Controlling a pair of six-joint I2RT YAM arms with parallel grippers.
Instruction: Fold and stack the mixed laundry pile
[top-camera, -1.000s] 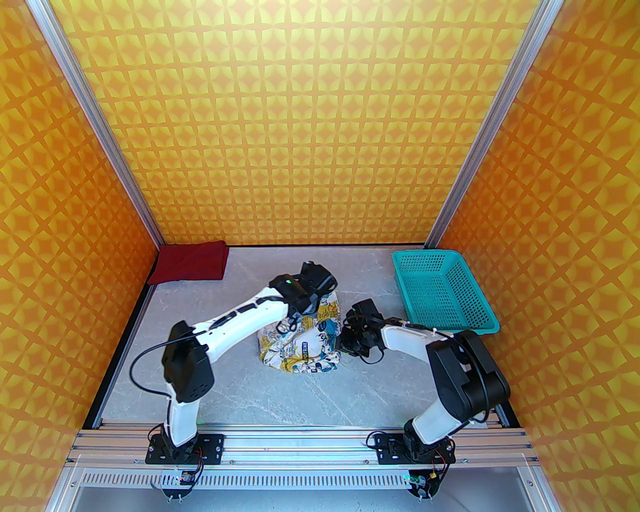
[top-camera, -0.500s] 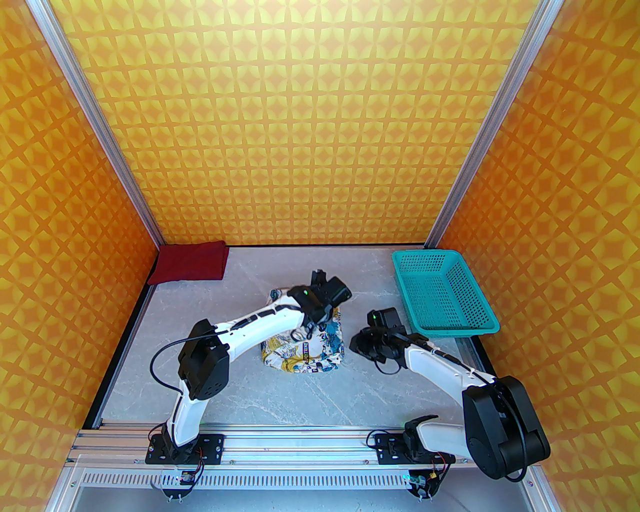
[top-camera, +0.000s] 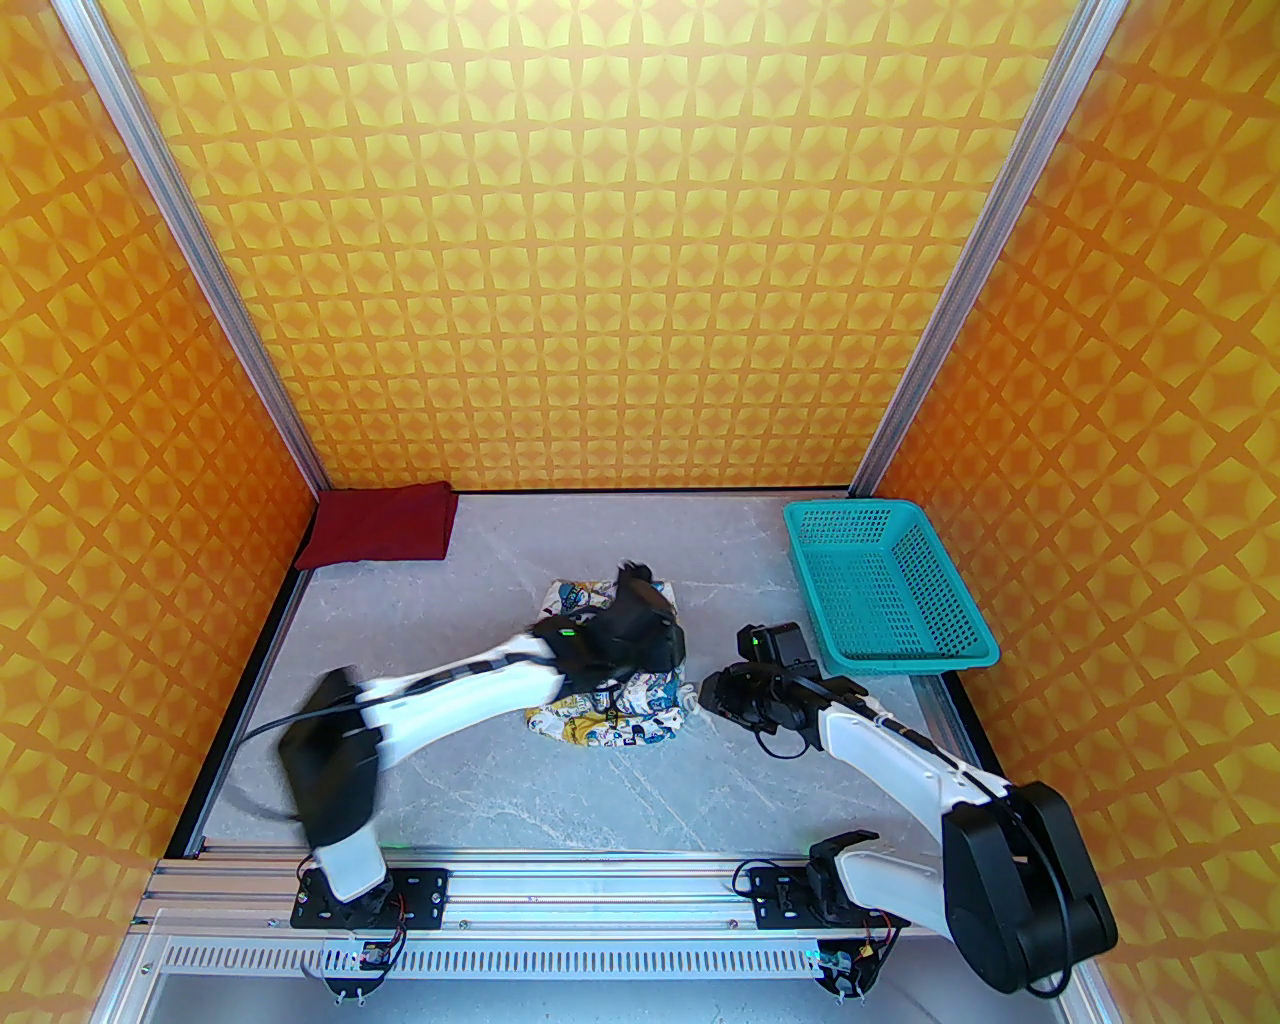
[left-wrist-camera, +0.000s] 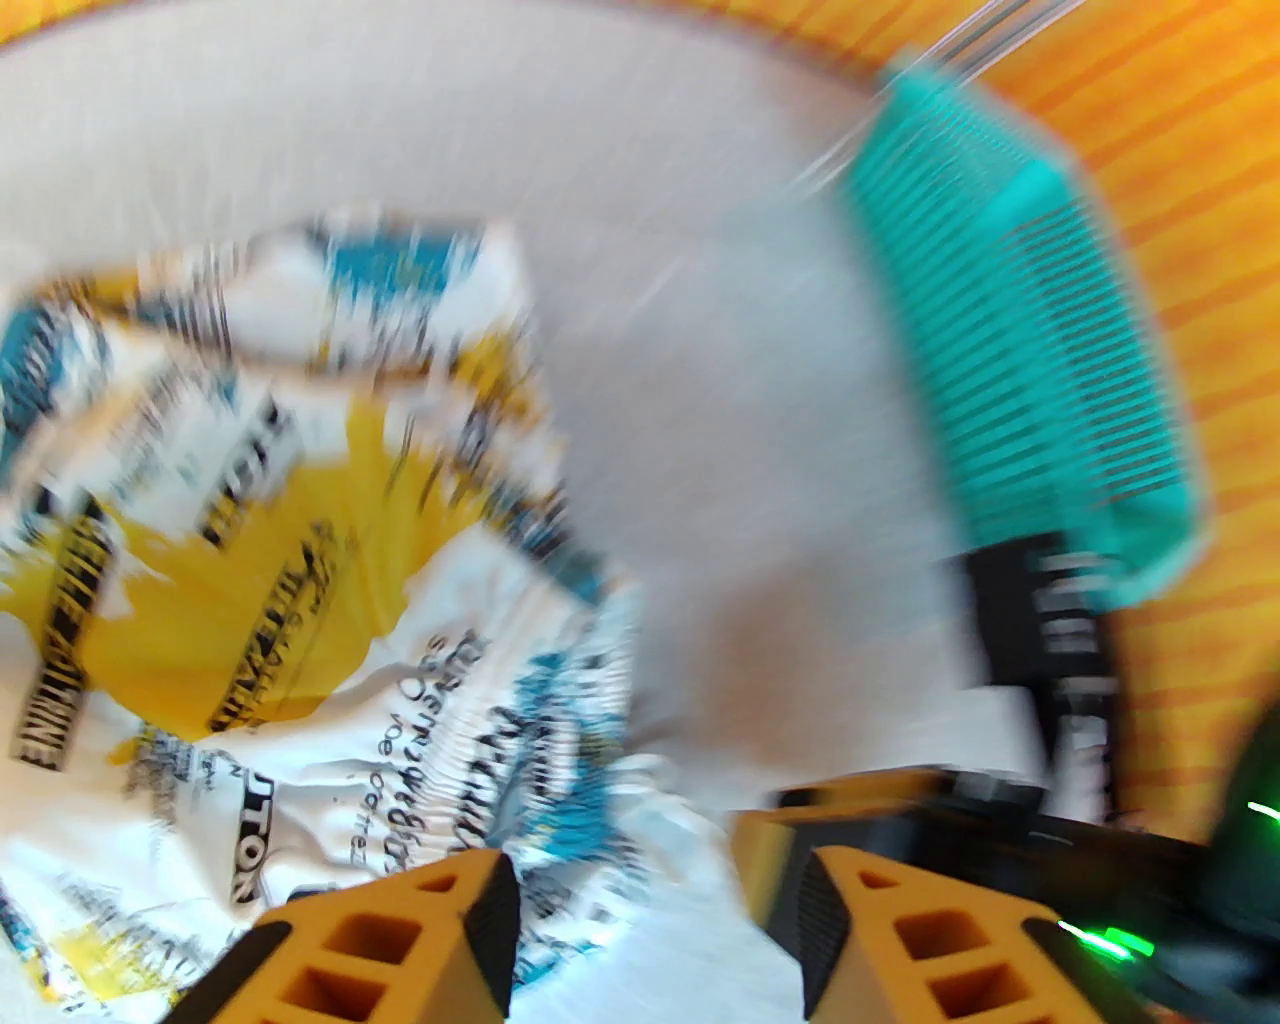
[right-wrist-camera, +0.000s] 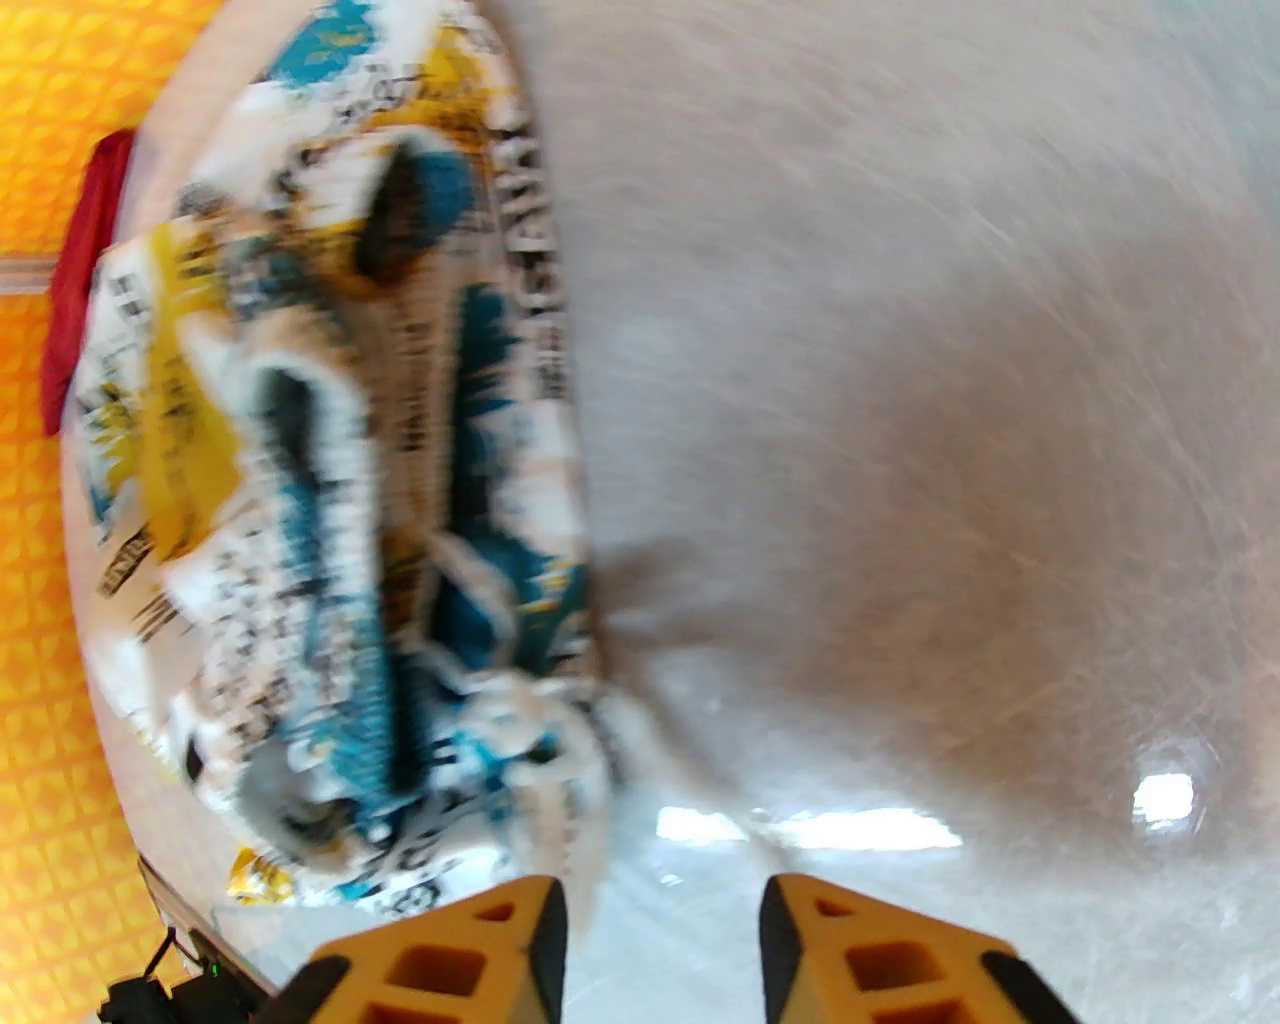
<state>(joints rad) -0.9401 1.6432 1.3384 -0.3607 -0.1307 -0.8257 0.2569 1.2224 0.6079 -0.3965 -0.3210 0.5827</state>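
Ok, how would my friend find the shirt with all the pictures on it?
Look at the grey table inside the orange walls. In its middle lies a crumpled white shirt. It alone is printed with blue, mustard and black pictures; the dark red shirt in the far left corner is plain and folded flat.

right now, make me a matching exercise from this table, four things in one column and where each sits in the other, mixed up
Things
1. dark red T-shirt
2. printed white shirt
3. teal basket
4. right hand

Places
A. far right side of the table
B. middle of the table, bunched up
C. just right of the printed white shirt, open with nothing between its fingers
D. far left corner, folded flat

Pairs: 1-D, 2-B, 3-A, 4-C
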